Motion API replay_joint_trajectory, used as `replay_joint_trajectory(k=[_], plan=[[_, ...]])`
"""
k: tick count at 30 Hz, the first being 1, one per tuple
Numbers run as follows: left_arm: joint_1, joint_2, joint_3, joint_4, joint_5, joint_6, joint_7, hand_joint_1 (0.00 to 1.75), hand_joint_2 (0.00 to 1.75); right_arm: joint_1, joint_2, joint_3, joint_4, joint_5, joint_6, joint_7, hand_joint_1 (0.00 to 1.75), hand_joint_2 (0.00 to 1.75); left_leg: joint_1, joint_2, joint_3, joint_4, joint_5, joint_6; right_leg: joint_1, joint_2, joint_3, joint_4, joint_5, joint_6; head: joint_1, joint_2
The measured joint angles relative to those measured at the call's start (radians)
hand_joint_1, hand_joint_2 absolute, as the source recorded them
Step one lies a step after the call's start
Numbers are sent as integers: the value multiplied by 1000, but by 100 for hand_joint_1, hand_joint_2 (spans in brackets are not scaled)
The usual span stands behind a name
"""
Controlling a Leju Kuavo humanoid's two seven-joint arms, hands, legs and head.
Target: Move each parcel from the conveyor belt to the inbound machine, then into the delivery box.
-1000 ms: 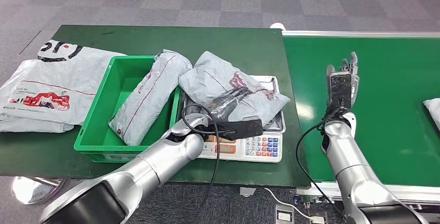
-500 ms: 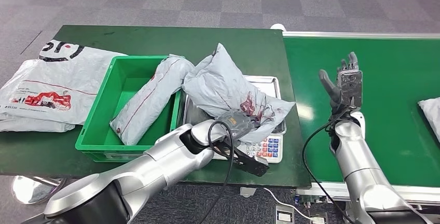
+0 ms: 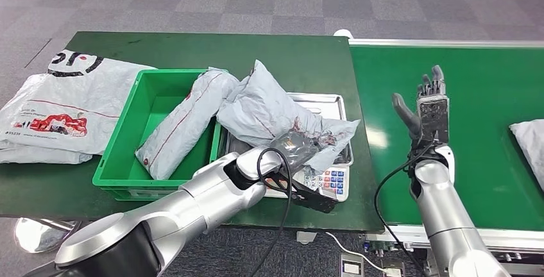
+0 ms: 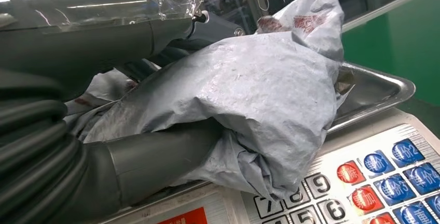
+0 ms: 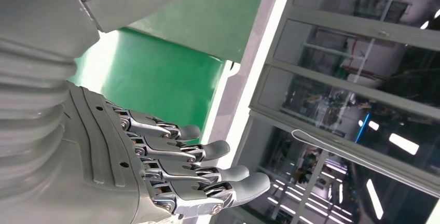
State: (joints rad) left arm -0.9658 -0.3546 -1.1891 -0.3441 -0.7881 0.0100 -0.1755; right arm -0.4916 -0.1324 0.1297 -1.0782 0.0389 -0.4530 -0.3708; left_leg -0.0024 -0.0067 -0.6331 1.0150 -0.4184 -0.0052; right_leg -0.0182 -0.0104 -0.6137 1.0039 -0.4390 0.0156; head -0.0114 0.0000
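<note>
Nearest to me, my left arm reaches in from below and its robot hand (image 3: 292,152) is wrapped around the near edge of the grey parcel (image 3: 272,113). In the left wrist view the thumb (image 4: 155,159) presses into the crumpled plastic from one side and the darker fingers (image 4: 155,66) sit on the other, so I read this as a firm grip on the bag. The parcel is not lifted yet: its near end is bunched up in my grasp just above the keypad of the weighing scale (image 3: 327,181), and the rest slopes over the scale's steel tray (image 3: 330,105). Its far corner leans toward the green bin (image 3: 122,161), touching the second grey parcel (image 3: 183,123) that lies slantwise in the bin with its upper end propped on the bin's right wall.

To my right, the right robot hand (image 3: 426,107) stands upright over the green conveyor belt (image 3: 487,84), fingers (image 5: 228,175) spread and straight, thumb out to the side, holding nothing. At the belt's right edge I can see part of another pale parcel (image 3: 529,142) lying flat on it.

Further left, on the dark green tabletop (image 3: 192,46), a large flat mailer bag (image 3: 58,107) with red and black print lies beside the bin, overhanging the left edge. Beyond that is grey carpet-tile floor (image 3: 256,1).
</note>
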Motion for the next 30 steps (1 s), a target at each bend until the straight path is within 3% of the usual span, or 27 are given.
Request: replay_joint_trajectory(k=[6,14,27,30], plan=[[-1,0,10,-3,19,58,-5,175,175,4,0,0,-13,4,7,-3,0,175,0,0,0,0,0,0,0,0,0,0,0,0,0,0],[-54,15,121,-83,49,318,3,175,175,-3,0,0,-12,22,2,-23,0,175,0,0,-1,0,0,0,0,0,0,0,0,0,0,0],[-66,37,186,-144,27,339,14,175,175,-3,0,0,-12,23,1,-26,0,175,0,0,-1,0,0,0,0,0,0,0,0,0,0,0],[-68,41,188,-150,-31,409,47,175,175,-6,1,0,-9,19,4,-29,0,175,0,0,-1,0,0,0,0,0,0,0,0,0,0,0]])
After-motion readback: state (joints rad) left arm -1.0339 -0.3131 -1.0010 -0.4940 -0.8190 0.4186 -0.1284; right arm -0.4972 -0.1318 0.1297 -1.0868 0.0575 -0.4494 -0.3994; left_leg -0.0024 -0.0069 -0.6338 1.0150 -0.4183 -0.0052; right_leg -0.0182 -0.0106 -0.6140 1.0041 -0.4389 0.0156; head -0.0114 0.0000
